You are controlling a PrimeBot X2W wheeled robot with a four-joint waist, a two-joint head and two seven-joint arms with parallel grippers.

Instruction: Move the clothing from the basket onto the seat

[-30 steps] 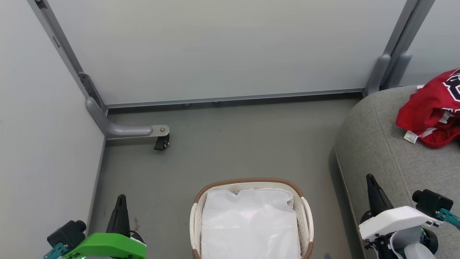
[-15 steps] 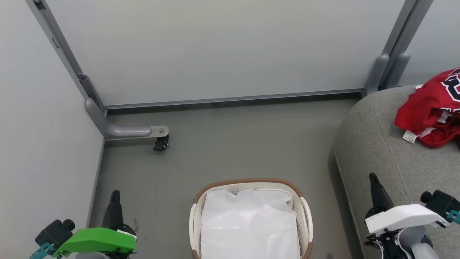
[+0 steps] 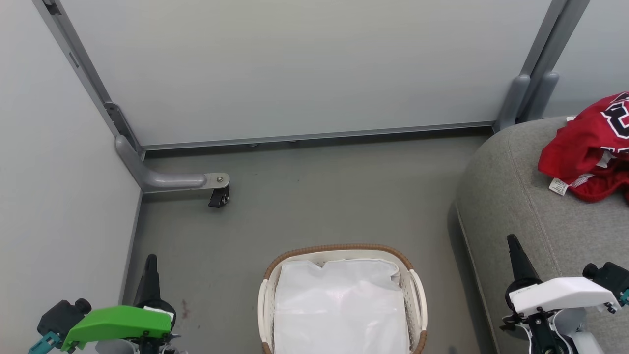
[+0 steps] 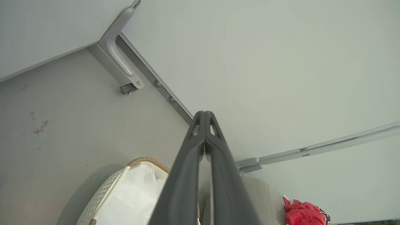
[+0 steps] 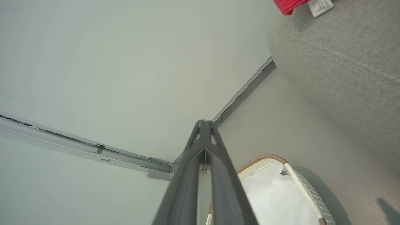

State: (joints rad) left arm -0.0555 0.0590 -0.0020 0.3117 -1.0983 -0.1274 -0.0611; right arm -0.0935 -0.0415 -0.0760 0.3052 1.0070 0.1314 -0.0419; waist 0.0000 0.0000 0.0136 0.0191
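Note:
Red clothing (image 3: 587,147) with white trim and black-and-white lettering lies bunched on the grey seat (image 3: 521,196) at the right; it also shows as red clothing (image 4: 304,214) and clothing (image 5: 287,4) in the wrist views. The cream basket (image 3: 415,295) with its brown rim stands on the floor at bottom centre, holding a white liner (image 3: 341,305). My left gripper (image 3: 150,260) is shut and empty at the lower left, left of the basket. My right gripper (image 3: 513,242) is shut and empty over the seat's front edge, right of the basket.
Pale partition panels (image 3: 295,64) wall the far side and left. A grey panel foot with a black caster (image 3: 218,196) sits on the grey floor (image 3: 319,196) left of centre. Another panel post (image 3: 528,93) stands by the seat's far corner.
Both grippers have drifted outward, the left one slightly up and left, the right one to the right. The head view has shifted slightly. Basket and clothing stay put.

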